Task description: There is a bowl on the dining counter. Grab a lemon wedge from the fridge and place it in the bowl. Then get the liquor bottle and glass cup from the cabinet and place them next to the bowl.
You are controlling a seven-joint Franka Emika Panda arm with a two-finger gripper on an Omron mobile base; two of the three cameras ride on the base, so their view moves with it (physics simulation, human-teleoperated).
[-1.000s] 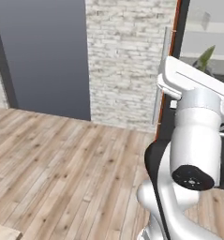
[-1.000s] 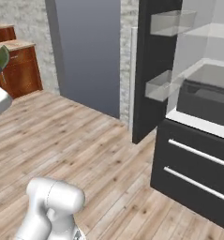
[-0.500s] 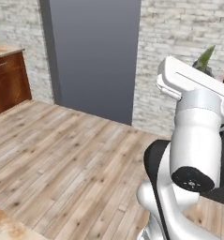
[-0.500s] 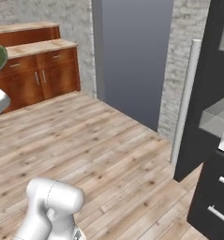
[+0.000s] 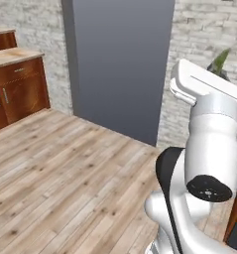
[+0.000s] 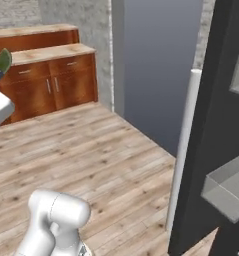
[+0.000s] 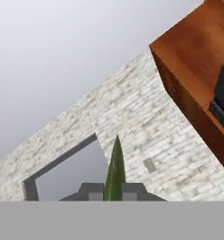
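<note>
The end effector (image 7: 113,191) is closed on a thin green lemon wedge (image 7: 115,168), which stands up between its dark tips in the hand view and also shows green at the arm's raised end in the left base view. The fridge (image 6: 211,150) stands open at the right of the right base view, a pale bar handle (image 6: 183,150) on its door. The step in hand looks like carrying the wedge away; next, the base must reach the dining bench and bring the wedge over the bowl
</note>
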